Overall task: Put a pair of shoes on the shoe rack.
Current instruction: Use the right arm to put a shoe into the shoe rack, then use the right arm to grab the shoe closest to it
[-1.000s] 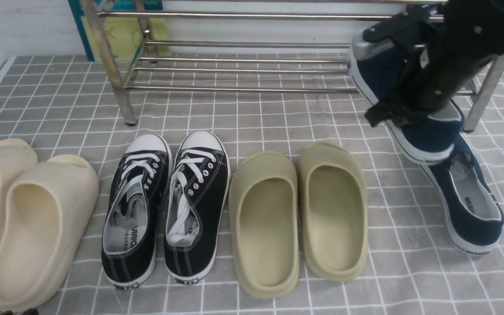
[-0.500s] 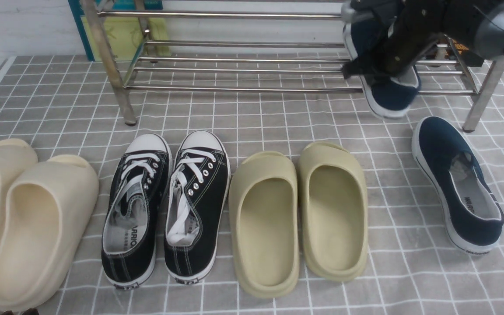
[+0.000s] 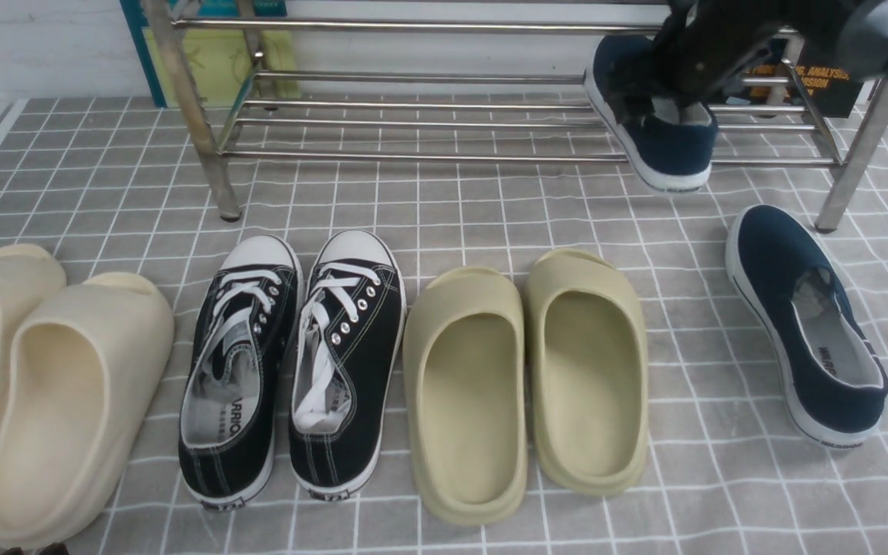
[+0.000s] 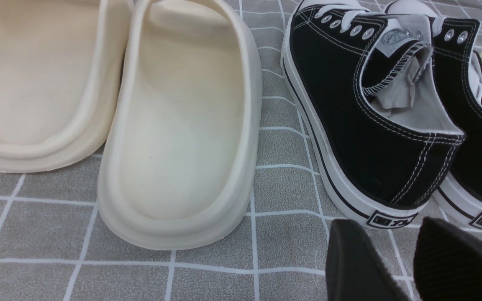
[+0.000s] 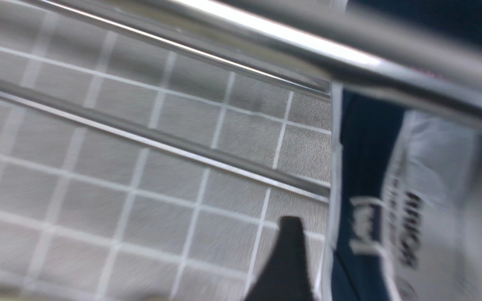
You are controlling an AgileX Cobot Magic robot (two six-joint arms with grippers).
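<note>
Navy sneaker (image 3: 671, 150) is overhanging the rack's (image 3: 413, 158) front edge at release, the spread right tool (image 5: 396, 221) needing careful withdrawal.

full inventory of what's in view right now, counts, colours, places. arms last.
navy slip-on sneakers: 2, navy with white soles; one on the rack's lower shelf, one on the floor
shoe rack: 1, silver, at the back
black lace-up sneakers: 2, black and white, floor, left of centre
olive slides: 2, olive-beige, floor, centre
cream slides: 2, cream, floor, far left
flat teal and yellow-green item: behind the rack's left end
dark printed item: 1, black with orange lettering, behind the rack's right end
right gripper: 1, black, open over the shelved sneaker
left gripper: 1, black, open, near the black sneakers' heels
</note>
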